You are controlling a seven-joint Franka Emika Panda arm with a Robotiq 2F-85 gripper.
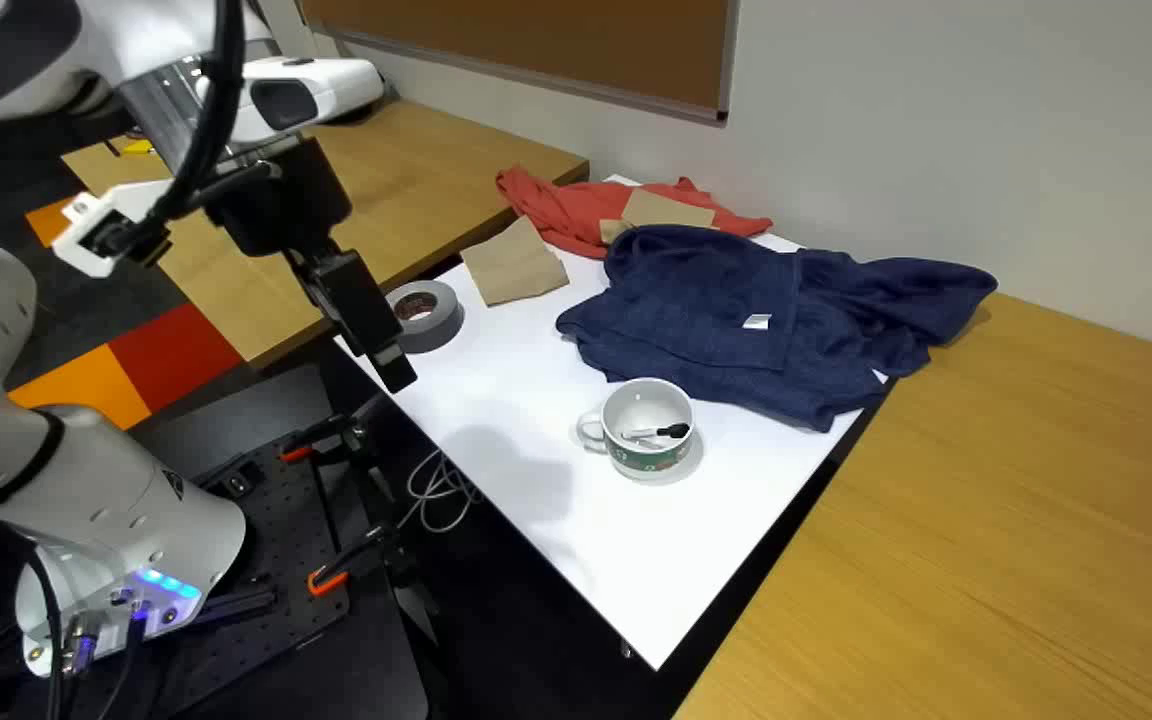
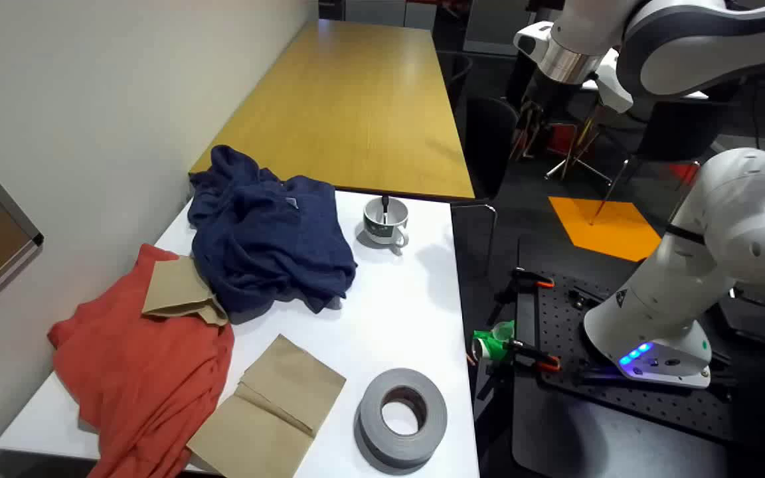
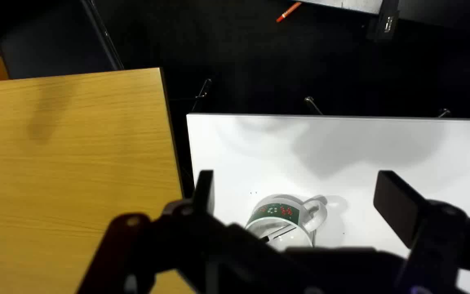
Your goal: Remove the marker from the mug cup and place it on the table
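Note:
The white mug cup (image 1: pixel 648 458) with a green band stands upright on the white table (image 1: pixel 496 440). It also shows in an exterior view (image 2: pixel 380 230) and in the wrist view (image 3: pixel 278 210), where the gripper body hides its near part. The marker (image 1: pixel 674 431) leans inside the mug, its dark cap against the rim. It also shows in an exterior view (image 2: pixel 385 208) and partly in the wrist view (image 3: pixel 279 232). My gripper (image 3: pixel 296 192) is open and empty, its fingers wide apart. In an exterior view the gripper (image 1: pixel 394 372) hangs high, away from the mug.
A navy cloth (image 1: pixel 716 310) lies beside the mug. A red cloth (image 2: pixel 150 358), brown paper pieces (image 2: pixel 276 398) and a grey tape roll (image 2: pixel 402 418) lie further along the white table. Wooden tabletops (image 1: pixel 1036 500) adjoin it. A wall (image 1: pixel 936 130) stands behind.

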